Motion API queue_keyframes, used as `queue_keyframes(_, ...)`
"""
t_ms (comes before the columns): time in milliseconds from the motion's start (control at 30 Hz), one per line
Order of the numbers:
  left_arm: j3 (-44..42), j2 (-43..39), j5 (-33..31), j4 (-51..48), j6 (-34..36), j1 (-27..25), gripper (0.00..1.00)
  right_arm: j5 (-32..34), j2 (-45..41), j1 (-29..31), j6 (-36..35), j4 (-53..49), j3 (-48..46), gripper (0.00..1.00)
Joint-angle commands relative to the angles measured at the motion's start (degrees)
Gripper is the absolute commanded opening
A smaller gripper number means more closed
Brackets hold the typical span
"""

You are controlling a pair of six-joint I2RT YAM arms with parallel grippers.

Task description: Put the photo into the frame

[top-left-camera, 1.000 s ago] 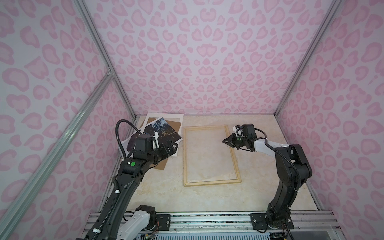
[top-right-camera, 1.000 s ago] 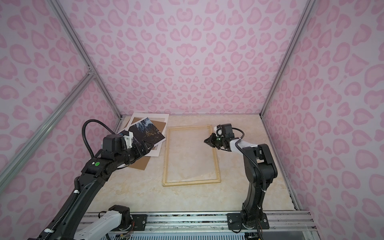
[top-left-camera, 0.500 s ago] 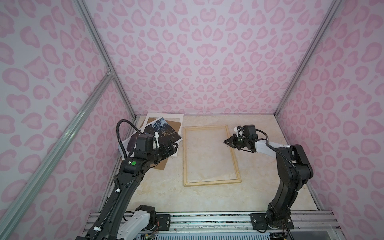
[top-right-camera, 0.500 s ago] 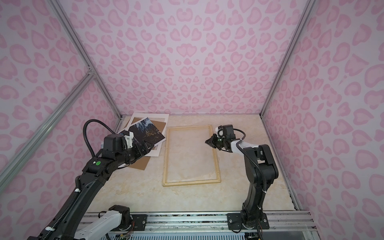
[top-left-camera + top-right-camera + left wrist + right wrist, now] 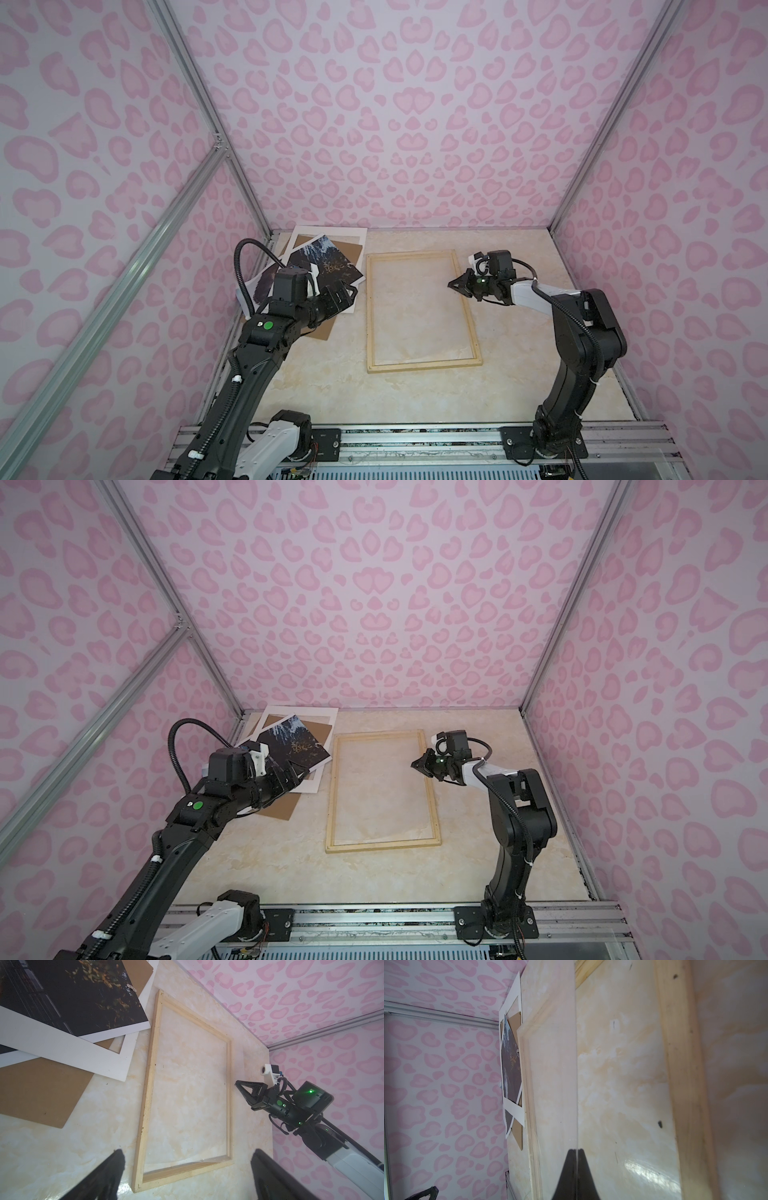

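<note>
Risk: left claw (image 5: 349,291), spread empty by the photo (image 5: 328,262), may crease it or snag the mat (image 5: 104,1059) beneath; right claw (image 5: 453,285), apparently pinching the clear pane (image 5: 550,1064) of the frame (image 5: 424,363), may drop it.

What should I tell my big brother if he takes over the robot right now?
Left hand: open, empty, hovering by the photo, left of the frame.
Right hand: shut, apparently pinching the edge of the clear pane above the frame's right rail.
Where the photo is: on top of the white mat and brown backing board, beside the frame.
Done: photo not in the frame yet.
Left to do: pick up the photo, lay it in the frame.
</note>
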Motion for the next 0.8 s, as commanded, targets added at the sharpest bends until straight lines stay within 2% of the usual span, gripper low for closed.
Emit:
queue_keyframes(0, -0.30, 0.05, 0.30, 1.71, -0.14, 0.01, 0.98, -0.99, 0.75, -0.03, -1.53, -1.16, 0.47, 0.00)
queue_keyframes(767, -0.57, 1.34, 0.74, 2.77, -0.57, -0.09, 0.98, -1.07, 1.81, -0.73, -2.38, -2.01, 0.84, 0.00)
